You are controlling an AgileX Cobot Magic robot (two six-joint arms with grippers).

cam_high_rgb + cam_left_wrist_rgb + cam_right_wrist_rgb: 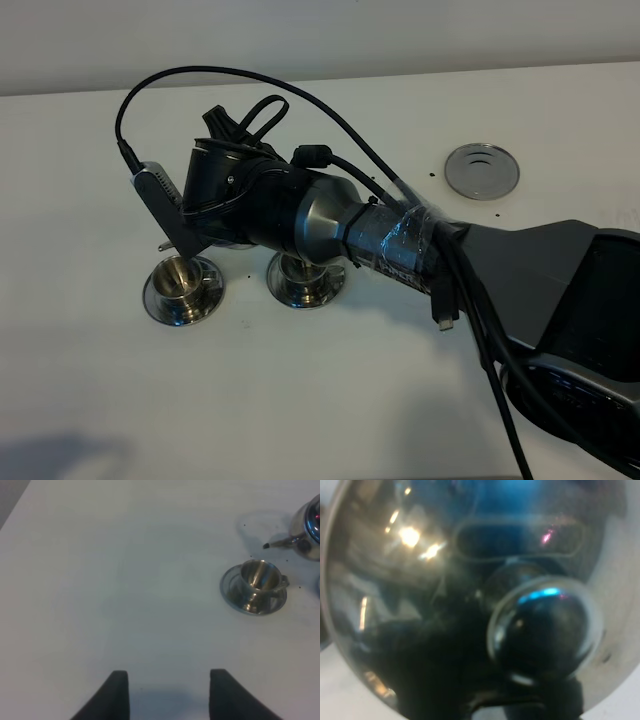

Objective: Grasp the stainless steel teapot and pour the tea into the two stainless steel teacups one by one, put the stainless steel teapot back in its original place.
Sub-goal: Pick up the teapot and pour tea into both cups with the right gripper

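Note:
The stainless steel teapot [309, 527] hangs tilted just beyond the left teacup [183, 285], its thin spout [280, 542] pointing over that cup [257, 580]. My right gripper [205, 220] reaches across from the right and covers the pot in the high view. In the right wrist view the shiny lid [470, 555] and its knob [545, 625] fill the picture. The second teacup [305, 280] stands on its saucer, half hidden under my right wrist. The bare steel coaster disc [482, 170] lies at the back right. My left gripper [167, 680] is open and empty over bare table.
The white table [330, 400] carries only these things. My right arm and its cables [470, 300] cross from the right front edge to the middle. The left cup's saucer [235, 597] lies right of my left gripper in its view.

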